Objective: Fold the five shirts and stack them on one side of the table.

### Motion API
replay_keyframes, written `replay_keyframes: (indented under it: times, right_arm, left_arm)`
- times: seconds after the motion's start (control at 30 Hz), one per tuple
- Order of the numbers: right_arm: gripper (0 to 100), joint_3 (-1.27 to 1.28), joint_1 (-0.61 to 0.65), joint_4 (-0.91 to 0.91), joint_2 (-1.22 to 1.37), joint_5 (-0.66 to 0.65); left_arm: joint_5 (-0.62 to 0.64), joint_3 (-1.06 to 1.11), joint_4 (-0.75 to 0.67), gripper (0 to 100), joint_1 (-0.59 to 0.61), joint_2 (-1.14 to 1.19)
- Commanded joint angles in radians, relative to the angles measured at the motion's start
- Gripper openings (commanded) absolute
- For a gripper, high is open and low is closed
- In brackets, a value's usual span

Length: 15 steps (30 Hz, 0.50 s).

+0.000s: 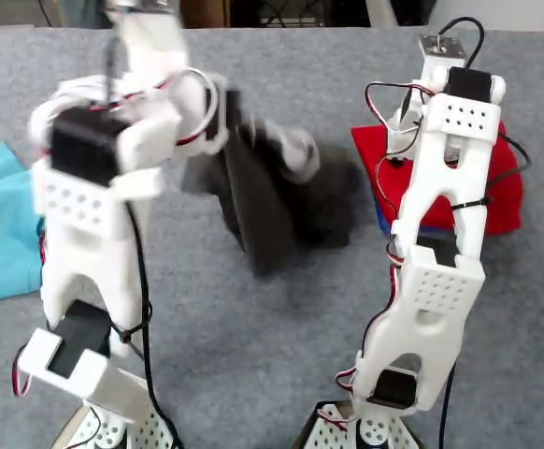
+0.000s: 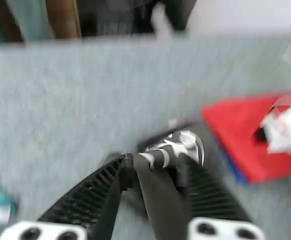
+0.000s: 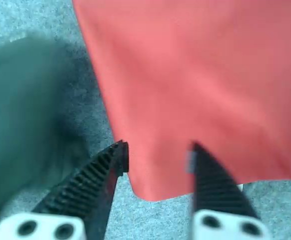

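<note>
Left gripper [image 2: 155, 164]: letting go of a fold of the dark grey shirt [image 1: 272, 206], with white-printed cloth bunched between the jaws. Shirt hangs partly lifted at mid-table, its lower part on the grey table [image 1: 253, 365].
Right gripper [image 3: 158, 152]: jaws apart, nothing held, over the near edge of the folded red shirt [image 3: 195, 75]. Red shirt lies on a blue shirt [image 2: 233, 167], table's right side.
Teal shirt [image 1: 1, 224]: crumpled at left edge.

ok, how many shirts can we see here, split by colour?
red shirt: 1
blue shirt: 1 (only an edge shows under the red one)
dark shirt: 1
teal shirt: 1
Total: 4
</note>
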<state>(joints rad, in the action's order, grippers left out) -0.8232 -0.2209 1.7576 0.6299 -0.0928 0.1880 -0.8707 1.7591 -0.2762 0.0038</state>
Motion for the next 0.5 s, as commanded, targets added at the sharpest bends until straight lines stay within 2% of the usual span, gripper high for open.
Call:
replay_keyframes:
  times: [0.0, 0.13, 0.23, 0.3, 0.4, 0.47]
  right_arm:
    - [33.0, 0.002, 0.021, 0.008, -0.073, -0.04]
    - [33.3, 0.004, 0.06, 0.009, -0.073, -0.063]
    - [33.3, 0.018, 0.106, 0.009, -0.073, -0.063]
    - [33.3, 0.058, 0.149, 0.009, -0.073, -0.06]
    - [33.3, 0.139, 0.227, 0.009, -0.073, -0.06]
    - [33.3, 0.185, 0.29, 0.009, -0.074, -0.058]
  left_arm:
    - [0.003, 0.292, 0.003, 25, -0.018, -0.146]
    - [0.002, 0.602, 0.0, 25, 0.013, -0.319]
    - [0.002, 0.834, -0.044, 25, 0.203, -0.411]
    - [0.002, 1.029, -0.193, 25, 0.392, -0.414]
    - [-0.021, 1.342, -0.588, 25, 0.657, -0.373]
    - [-0.06, 1.471, -0.81, 25, 0.791, -0.324]
